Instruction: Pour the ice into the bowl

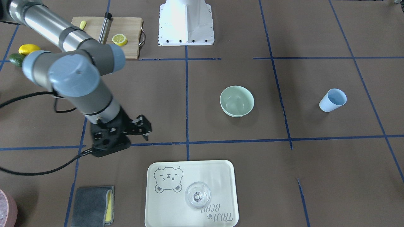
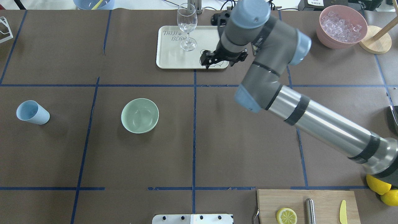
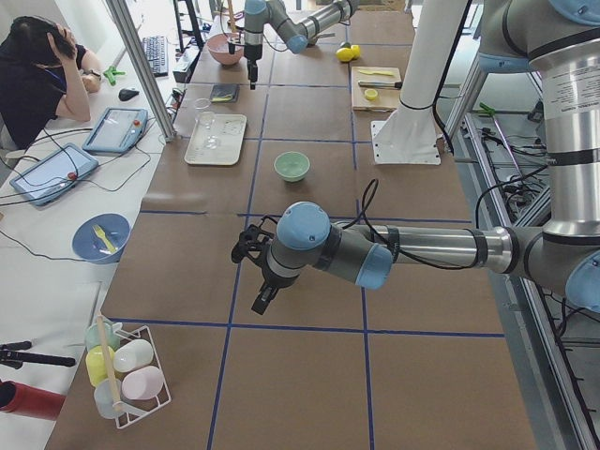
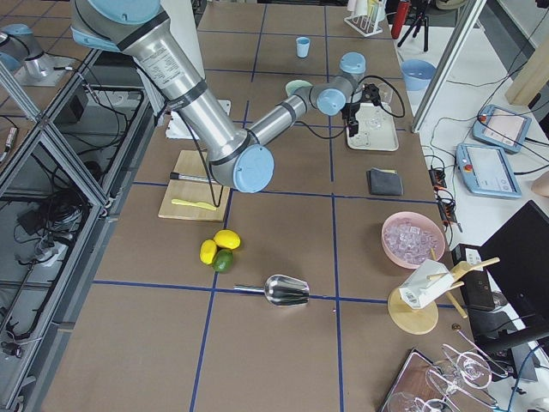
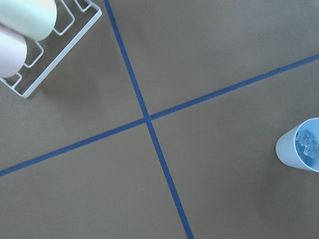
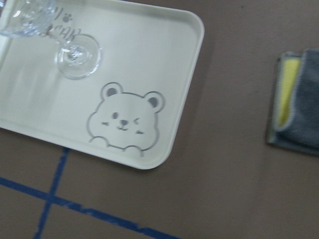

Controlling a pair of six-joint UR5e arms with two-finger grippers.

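Step in hand, as judged: bring the left pincer to the light blue cup for a side grasp. The cup stands upright on the desk, well apart from the mint-green bowl on the bowl's left. The ice, a few clear cubes, lies in the bottom of the cup. The bowl looks empty.

Procedure:
- Approach the cup level and grip its wall at mid-height, because the thin wall is likely to flex.
- Keep the cup upright during transfer, then tilt its rim over the bowl's centre.

The left pincer is fully open. The left wrist view shows the cup at its right edge, so the approach is not yet lined up.

The right pincer hangs over the near corner of the bear-print tray. No object is seen in it, and it is fully open.

Surroundings: a wine glass on the tray, a pink bowl of ice, and a white wire rack. None of these lies between cup and bowl.
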